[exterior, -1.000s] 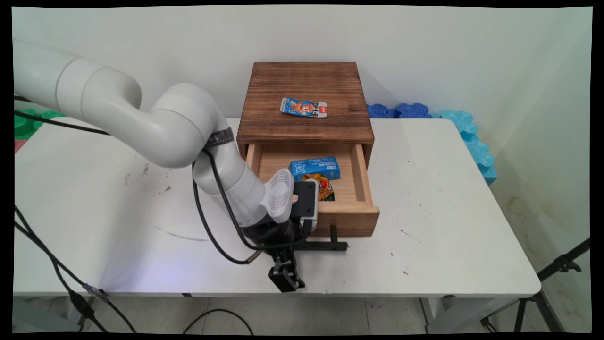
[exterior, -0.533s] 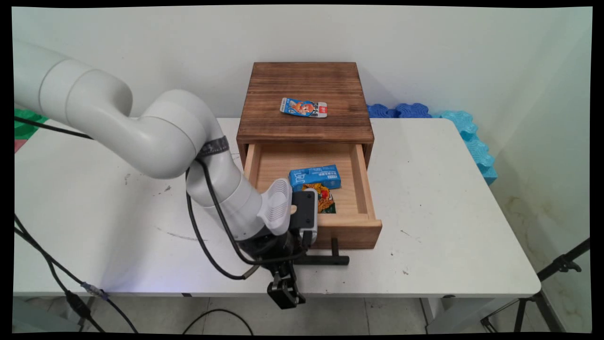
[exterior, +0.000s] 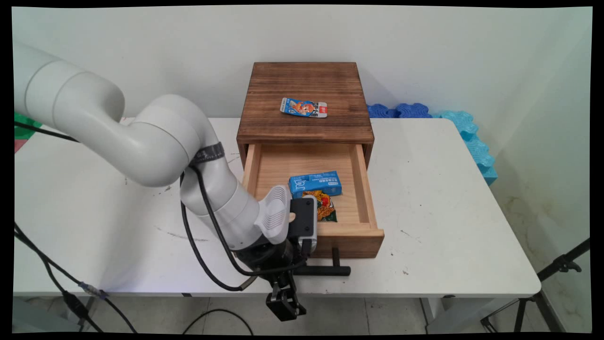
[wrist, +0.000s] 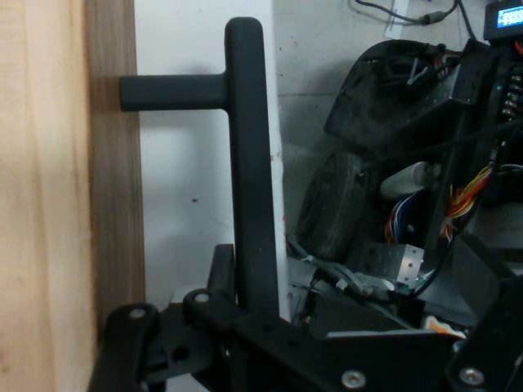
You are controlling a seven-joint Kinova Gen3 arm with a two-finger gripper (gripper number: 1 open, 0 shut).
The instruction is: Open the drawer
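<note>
- Cabinet: dark, rough-grained stained wood.
- Drawer: pale, smooth bare wood.
- Handle: matt black bar.
- Packets: glossy printed wrappers.
- Table: smooth white, scuffed.

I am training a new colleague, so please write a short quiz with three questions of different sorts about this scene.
1. True or false: the drawer is pulled open.
2. What lies on top of the wooden box? A) blue snack packet B) cup C) spoon
3. Fill in: the gripper is open at the black ____.

Key: 1 true; 2 A, the blue snack packet; 3 handle.
</note>
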